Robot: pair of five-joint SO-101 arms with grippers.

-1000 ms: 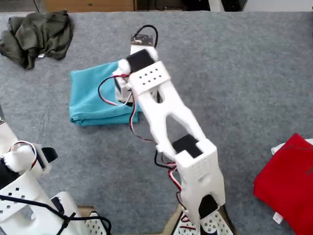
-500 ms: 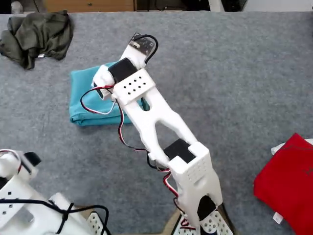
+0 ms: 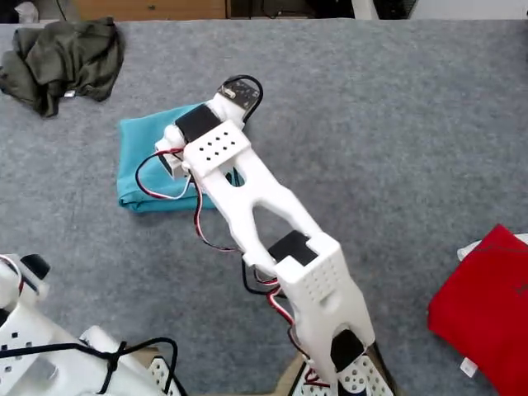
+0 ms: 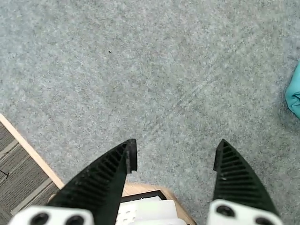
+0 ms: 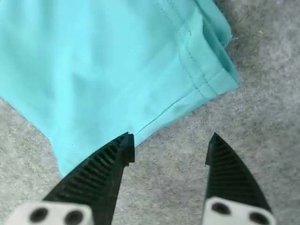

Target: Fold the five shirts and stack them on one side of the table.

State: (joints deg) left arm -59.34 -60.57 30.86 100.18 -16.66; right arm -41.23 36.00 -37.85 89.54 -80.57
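Note:
A folded teal shirt [image 3: 142, 169] lies on the grey table [image 3: 396, 124] at the left of centre. One white arm [image 3: 247, 198] stretches from the front edge out over it. In the right wrist view my right gripper [image 5: 169, 143] hangs open just above the teal shirt [image 5: 103, 61], at its hemmed edge, with nothing between the fingers. My left gripper [image 4: 176, 150] stands open over bare grey table near the front left edge, with a sliver of the teal shirt [image 4: 294, 96] off to one side. A crumpled olive shirt [image 3: 64, 58] lies at the back left.
A red shirt [image 3: 487, 305] with a white piece under it lies at the right edge. The other arm's base [image 3: 41, 346] sits at the front left corner. The table's wooden edge [image 4: 28, 145] runs close behind the left gripper.
The arm over the teal shirt has swung left and a little toward the front. The arm at the front left corner has drawn back toward the corner.

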